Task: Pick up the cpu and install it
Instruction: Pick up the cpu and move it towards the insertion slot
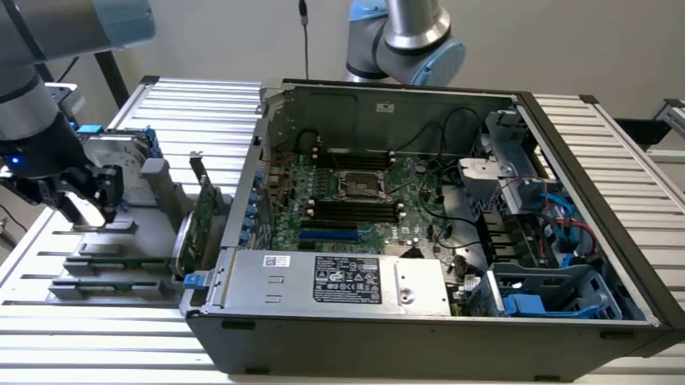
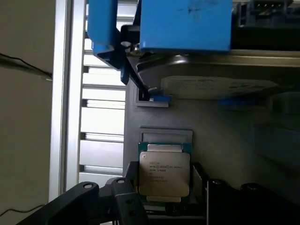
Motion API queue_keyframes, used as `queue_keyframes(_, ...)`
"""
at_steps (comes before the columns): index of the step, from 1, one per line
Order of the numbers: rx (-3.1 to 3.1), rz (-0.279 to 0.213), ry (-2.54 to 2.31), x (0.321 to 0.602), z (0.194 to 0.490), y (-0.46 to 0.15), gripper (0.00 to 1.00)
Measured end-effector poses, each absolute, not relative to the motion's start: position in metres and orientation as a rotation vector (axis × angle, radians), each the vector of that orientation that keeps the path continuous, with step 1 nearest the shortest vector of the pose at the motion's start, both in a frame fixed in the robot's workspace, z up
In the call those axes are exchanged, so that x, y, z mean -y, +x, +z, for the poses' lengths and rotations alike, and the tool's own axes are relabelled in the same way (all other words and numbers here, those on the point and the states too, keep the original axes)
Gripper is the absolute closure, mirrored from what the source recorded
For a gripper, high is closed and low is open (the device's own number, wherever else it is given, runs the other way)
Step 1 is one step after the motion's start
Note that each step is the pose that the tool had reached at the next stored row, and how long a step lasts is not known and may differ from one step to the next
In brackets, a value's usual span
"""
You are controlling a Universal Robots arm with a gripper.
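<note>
**Claw holding the cpu above the parts holder**

The slatted desk carries an open computer case, well apart from the claw toward the exterior view's right. The socket frame sits inside the case. Under the claw lies a grey parts holder, and just beyond the claw is a silver hard drive with blue rails. The claw is closed on the cpu, one finger on either side of it. The cpu is held above the holder.

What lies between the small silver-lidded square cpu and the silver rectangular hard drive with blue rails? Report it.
In the wrist view, an empty raised slot of the grey fixture plate between the cpu and the hard drive.
</note>
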State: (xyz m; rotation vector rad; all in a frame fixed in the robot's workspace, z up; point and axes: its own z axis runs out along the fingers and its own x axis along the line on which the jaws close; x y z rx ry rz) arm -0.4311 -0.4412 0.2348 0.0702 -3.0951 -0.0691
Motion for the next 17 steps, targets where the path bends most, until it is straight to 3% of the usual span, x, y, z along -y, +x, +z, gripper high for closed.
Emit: queue_keyframes(17,3.091,-0.081,0.094,0.441,0.312,-0.415,0.45)
